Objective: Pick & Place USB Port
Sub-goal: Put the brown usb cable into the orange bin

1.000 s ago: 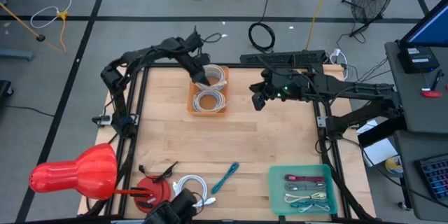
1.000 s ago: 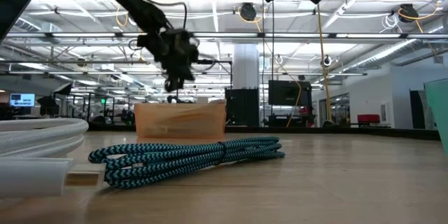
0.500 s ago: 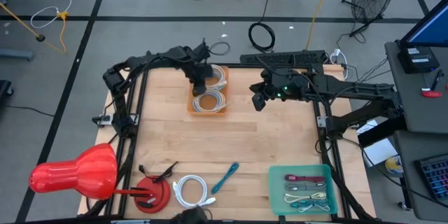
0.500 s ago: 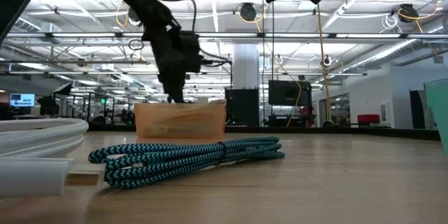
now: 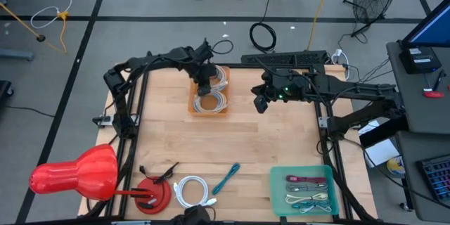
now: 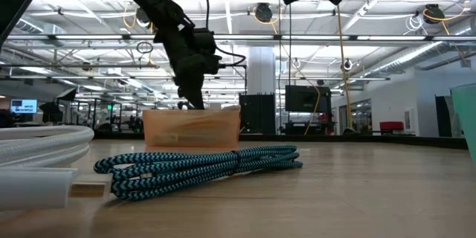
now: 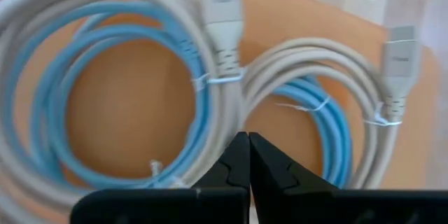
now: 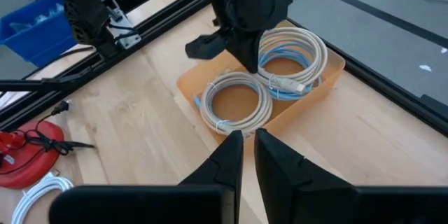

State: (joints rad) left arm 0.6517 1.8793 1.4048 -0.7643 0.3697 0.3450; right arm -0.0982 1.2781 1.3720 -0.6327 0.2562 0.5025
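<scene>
Near edge of the desk (image 5: 267,148), at six o'clock: white cable (image 5: 191,190) and teal cable (image 5: 226,178), green tray (image 5: 275,191) at five. At twelve, left tool (image 5: 204,87) clenched, empty, over the coiled USB cables (image 5: 209,100) in the orange bin (image 5: 208,112). Right tool (image 5: 261,105) at one o'clock, fingers nearly closed, empty.

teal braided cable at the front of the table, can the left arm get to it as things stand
Probably yes. The teal braided cable lies on bare wood with nothing over it. The left end effector, shut, sits over the orange tray at the far edge, so it must cross the table.
</scene>
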